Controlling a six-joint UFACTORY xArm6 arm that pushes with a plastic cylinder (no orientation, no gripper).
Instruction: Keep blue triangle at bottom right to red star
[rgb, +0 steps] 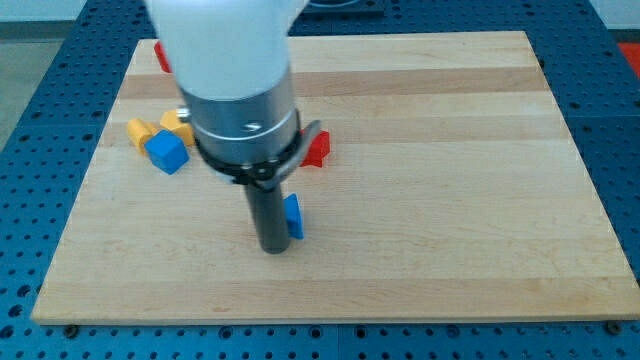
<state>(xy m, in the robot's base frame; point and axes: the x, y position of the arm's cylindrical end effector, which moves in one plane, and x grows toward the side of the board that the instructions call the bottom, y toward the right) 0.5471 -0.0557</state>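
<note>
My tip (274, 249) rests on the wooden board (450, 200), low and left of centre. It is a plain dark rod end: no jaws, nothing to open or close, nothing held.

Blue triangle (294, 217) sits at roughly 1 o'clock from my tip, pressed against the rod's right flank, touching or near enough that no gap shows. Only a narrow slice of it is visible; the rod covers its left part. What shows is bright blue, taller than wide, with a lighter top face. Shape not fully readable from this slice.

Red star (317, 149) lies at about 1 o'clock from the blue triangle, a short way up the board, apart from it. Its left portion is hidden by the arm housing (235, 80); star outline can't be confirmed.

At 10 o'clock from my tip, well apart: a blue cube (167, 153), with a yellow block (140, 131) touching its upper left and a second yellow block (178, 124) just above it, partly behind the arm.

At 11 o'clock, near the board's top-left corner, another red block (160, 56), mostly hidden.
</note>
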